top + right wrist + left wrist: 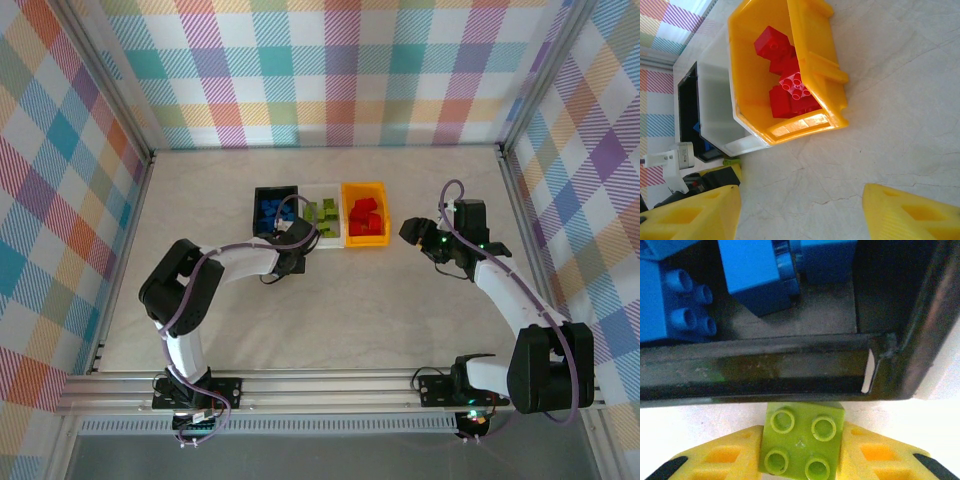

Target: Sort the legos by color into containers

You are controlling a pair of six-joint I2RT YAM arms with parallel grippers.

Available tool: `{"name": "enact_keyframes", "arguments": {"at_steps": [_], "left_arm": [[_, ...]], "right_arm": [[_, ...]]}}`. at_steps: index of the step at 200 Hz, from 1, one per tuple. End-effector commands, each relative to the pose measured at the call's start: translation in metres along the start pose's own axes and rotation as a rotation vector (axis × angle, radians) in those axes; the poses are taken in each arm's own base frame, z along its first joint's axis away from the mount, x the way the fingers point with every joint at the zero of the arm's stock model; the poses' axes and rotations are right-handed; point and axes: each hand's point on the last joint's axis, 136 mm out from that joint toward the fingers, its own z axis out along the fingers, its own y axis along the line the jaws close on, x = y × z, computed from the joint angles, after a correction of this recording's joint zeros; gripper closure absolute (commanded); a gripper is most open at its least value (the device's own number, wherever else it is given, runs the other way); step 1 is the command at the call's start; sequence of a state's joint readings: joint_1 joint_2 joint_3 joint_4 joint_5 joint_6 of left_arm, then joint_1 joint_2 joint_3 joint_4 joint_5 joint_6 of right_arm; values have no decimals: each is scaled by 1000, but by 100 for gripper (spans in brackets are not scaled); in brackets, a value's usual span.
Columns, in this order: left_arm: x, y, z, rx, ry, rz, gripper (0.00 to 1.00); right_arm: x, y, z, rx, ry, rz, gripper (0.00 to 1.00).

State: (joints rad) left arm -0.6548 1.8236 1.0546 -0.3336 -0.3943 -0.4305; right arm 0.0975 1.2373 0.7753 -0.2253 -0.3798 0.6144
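My left gripper (801,452) is shut on a lime green lego (802,440), studs toward the camera, on the table just in front of the black container's near wall (765,372). Blue legos (757,270) lie inside that container. From above, the left gripper (290,236) sits at the near edge of the black container (258,225), beside the white one (337,242) with green legos (325,214) and the orange one (380,240) with red legos (364,217). My right gripper (410,232) is open over bare table right of the orange container (815,60); red legos (787,82) fill it.
Checked walls and metal frame posts (120,100) enclose the table. Bare tabletop (880,100) stretches to the right of the containers and in front of them. The left arm's cable (230,250) loops near the black container.
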Motion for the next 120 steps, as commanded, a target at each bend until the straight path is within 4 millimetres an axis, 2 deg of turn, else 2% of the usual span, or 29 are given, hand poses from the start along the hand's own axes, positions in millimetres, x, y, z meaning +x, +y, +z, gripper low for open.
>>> {"name": "enact_keyframes", "arguments": {"at_steps": [1,20,44,55,72,87,120], "left_arm": [[0,-2,-17,24,-25,-1,65],[8,-15,-34,84,-17,3,66],[7,-43,-73,209,-46,-5,66],[-6,-52,-88,253,-69,-25,64],[-39,-63,-103,282,-110,-43,64],[-71,-67,-103,254,-149,-46,65],[-122,-74,-74,229,-146,-90,66]], "right_arm": [[-7,7,-3,-24,-21,-4,34],[-7,7,-2,-24,-19,-2,34],[-7,7,-2,-30,-17,1,34],[-6,7,-1,-30,-15,4,34],[-6,6,1,-29,-12,7,34],[-7,4,3,-24,-11,10,34],[-5,-1,5,-8,-3,12,34]]}}
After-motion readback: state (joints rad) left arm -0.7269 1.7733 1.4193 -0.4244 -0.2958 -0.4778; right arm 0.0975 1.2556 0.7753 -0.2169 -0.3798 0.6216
